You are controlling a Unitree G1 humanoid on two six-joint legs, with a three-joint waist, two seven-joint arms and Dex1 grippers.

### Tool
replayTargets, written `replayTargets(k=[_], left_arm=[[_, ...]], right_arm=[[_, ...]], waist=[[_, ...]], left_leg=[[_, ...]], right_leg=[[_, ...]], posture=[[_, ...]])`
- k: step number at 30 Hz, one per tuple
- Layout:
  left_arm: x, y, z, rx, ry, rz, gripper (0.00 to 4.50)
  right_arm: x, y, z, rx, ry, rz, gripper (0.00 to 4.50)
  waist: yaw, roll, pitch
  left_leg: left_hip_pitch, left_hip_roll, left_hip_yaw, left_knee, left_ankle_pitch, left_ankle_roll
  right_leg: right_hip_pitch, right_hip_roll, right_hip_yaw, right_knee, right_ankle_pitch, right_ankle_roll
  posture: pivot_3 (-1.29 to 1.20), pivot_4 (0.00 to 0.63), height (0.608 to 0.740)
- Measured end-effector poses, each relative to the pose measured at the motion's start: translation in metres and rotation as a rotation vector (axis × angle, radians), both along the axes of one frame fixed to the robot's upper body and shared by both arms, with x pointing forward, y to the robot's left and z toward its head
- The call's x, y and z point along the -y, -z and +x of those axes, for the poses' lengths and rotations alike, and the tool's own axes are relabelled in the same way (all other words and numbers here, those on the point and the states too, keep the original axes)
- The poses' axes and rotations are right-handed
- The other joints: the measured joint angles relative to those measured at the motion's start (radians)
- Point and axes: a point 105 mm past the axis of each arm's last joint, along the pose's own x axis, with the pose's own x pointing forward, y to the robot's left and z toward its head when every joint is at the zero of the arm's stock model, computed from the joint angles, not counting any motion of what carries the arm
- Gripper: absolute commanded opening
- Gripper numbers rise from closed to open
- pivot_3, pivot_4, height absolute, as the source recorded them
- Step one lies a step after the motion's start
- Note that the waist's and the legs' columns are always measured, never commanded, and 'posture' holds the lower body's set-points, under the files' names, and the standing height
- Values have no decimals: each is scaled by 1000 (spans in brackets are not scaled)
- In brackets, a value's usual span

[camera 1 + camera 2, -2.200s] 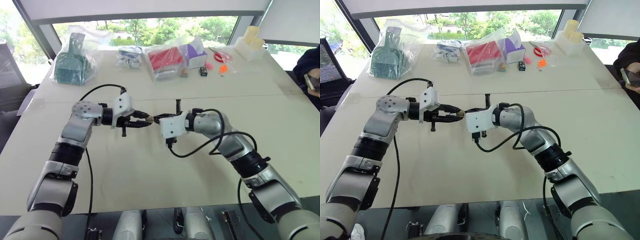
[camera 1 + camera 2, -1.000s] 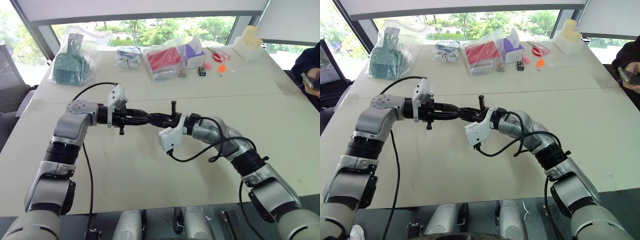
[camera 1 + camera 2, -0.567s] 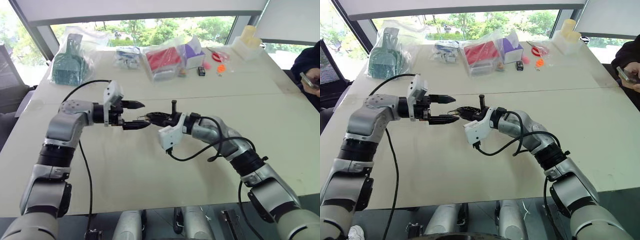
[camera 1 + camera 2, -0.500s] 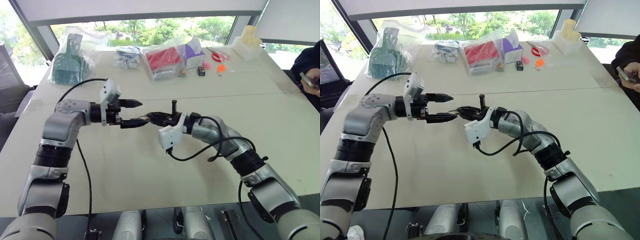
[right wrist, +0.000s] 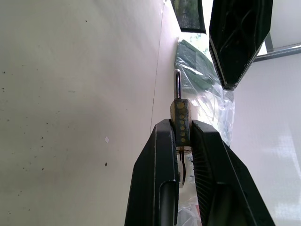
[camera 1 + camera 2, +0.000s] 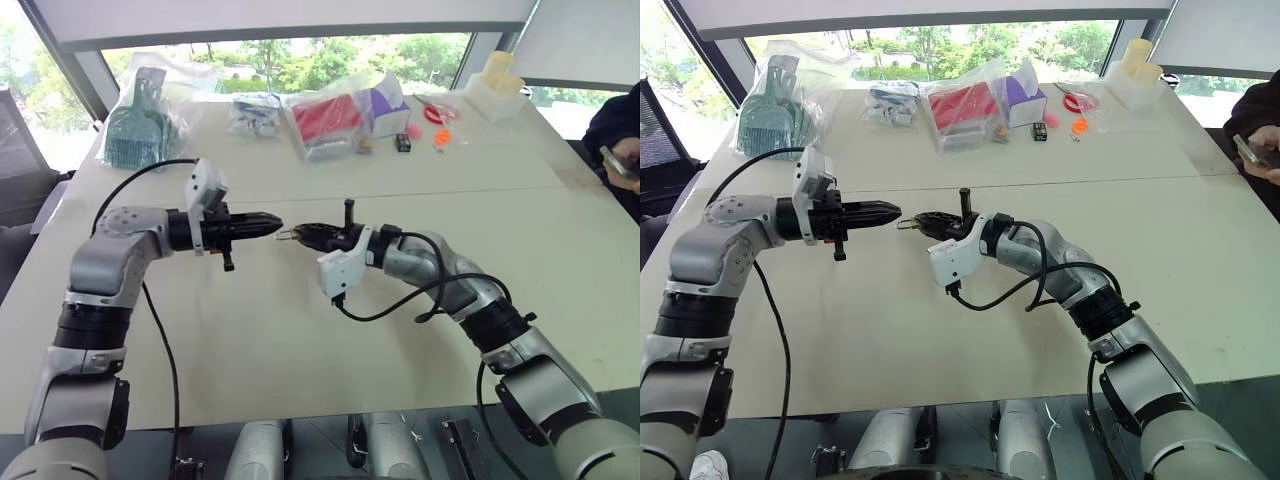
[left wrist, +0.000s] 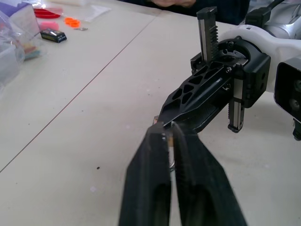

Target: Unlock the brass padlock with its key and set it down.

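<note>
Two robot arms meet above a pale table [image 6: 300, 330], their fingertips pointing at each other and standing a little apart.

The right gripper [image 5: 181, 134] pinches the brass padlock [image 5: 180, 117] between its two black fingers [image 5: 157, 155]. The lock's body sits at the fingertips and its silvery shackle [image 5: 178, 84] pokes out beyond them, toward the other arm. In the right wrist view something thin hangs below the lock body between the fingers; it may be a key, but it is too small to tell.

The left gripper [image 7: 165, 136] has its fingers pressed together, tips just short of the right gripper's tips. A small glint shows between the left fingertips in its wrist view; whether that is a key or part of the lock cannot be made out.

Progress, as a judgement: the padlock is lifted and held steady in mid-air, so the pick-up is done. Whether the shackle has popped free cannot be read here. Setting the lock down on the table is still to come.

Bagged items [image 6: 330, 118] lie along the table's far side, well away from both grippers.
</note>
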Motion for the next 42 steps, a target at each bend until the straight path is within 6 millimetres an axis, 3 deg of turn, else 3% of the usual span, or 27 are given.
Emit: replayTargets(k=[8, 15, 26, 30, 34, 42], left_arm=[[3, 23, -2, -20, 12, 56, 61], [-4, 42, 9, -26, -37, 97, 61], [-3, 39, 19, -35, -97, 40, 61], [-15, 46, 13, -49, -116, 80, 61], [-35, 54, 8, -75, -183, 100, 61], [-38, 64, -6, -80, -242, 104, 61]], right_arm=[[0, 0, 0, -1, 1, -1, 0], [0, 0, 0, -3, 2, -2, 0], [0, 0, 0, -17, 2, 5, 0], [1, 1, 2, -23, 10, 5, 0], [17, 23, 18, -69, 93, -23, 0], [42, 54, 43, -137, 222, -105, 0]], waist=[[0, 0, 0], [1, 0, 0], [1, 0, 0], [-5, 0, 0], [-11, 0, 0], [-16, 0, 0]], left_leg=[[0, 0, 0, 0, 0, 0], [0, 0, 0, 0, 0, 0], [0, 0, 0, 0, 0, 0], [0, 0, 0, 0, 0, 0], [0, 0, 0, 0, 0, 0], [0, 2, 0, -1, 0, 0]], right_leg=[[0, 0, 0, 0, 0, 0], [0, 0, 0, 0, 0, 0], [0, 0, 0, 0, 0, 0], [0, 0, 0, 0, 0, 0], [0, -1, 0, 0, 0, 0], [0, -1, 0, 0, 0, 0]], posture=[[0, 150, 740], [0, 150, 740], [0, 150, 740], [0, 150, 740], [0, 150, 740], [0, 150, 740]])
